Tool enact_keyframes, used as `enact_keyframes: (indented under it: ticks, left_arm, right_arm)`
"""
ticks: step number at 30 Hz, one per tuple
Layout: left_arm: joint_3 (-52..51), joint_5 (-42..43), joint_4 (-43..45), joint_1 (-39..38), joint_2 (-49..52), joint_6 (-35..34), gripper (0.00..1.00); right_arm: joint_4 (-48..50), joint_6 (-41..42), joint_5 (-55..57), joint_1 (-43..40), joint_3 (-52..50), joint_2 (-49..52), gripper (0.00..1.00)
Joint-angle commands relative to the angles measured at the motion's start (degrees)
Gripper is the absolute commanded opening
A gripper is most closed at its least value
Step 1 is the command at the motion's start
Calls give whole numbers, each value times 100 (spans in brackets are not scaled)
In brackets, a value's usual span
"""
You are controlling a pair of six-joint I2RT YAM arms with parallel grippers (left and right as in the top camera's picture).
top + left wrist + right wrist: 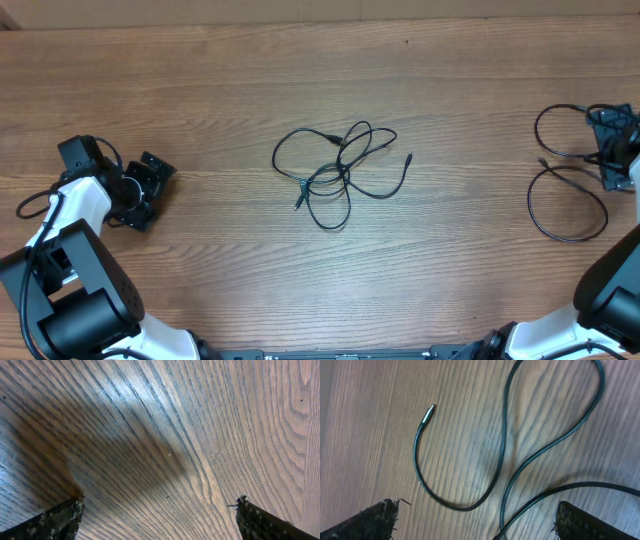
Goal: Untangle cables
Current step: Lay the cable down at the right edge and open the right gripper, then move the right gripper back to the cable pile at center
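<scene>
**Limp cords, both grippers wide**

My left gripper [159,506] stands wide over bare wood. My right gripper [477,510] is wide too and holds nothing, with one loose cable [506,460] lying between its fingers at the right side of the grained table [200,80]. The knotted cables [340,172] sit mid-table. They look thin, light, floppy and smooth, each ending in a small metal plug [428,413]. I'd pinch an outer loop, expecting it to drag its neighbours.

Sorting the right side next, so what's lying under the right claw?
A loose black cable lies on the wooden table under the open right claw, its metal plug end free. Overhead, the claw covers where the cable's two loops meet, so that stretch is hidden.
</scene>
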Motion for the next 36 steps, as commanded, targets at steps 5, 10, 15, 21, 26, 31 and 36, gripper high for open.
enact_keyframes:
  ticks: [5,10,15,21,26,31,36]
  left_arm:
    - [-129,-444,-44,33,157,52,100]
    - [-129,-444,-44,33,157,52,100]
    - [-129,-444,-46,33,157,52,100]
    - [-129,-444,-46,33,157,52,99]
    - [-129,-444,-44,33,157,52,100]
    - [-129,-444,-46,33,157,52,99]
    - [-129,-444,-44,33,157,52,100]
  right_arm:
    - [98,-44,-564,448,11,79,100]
    - [343,-68,-610,1001,-114,103,98]
    - [614,-63,-608,1615,-328,114,96]
    - [702,-61,-605,2380,-358,188,99]
    - [726,-61,-590,2968,-358,275,100]
    - [726,-61,-588,3510,-358,417,100]
    - [745,-61,-586,4011,-358,566,100]
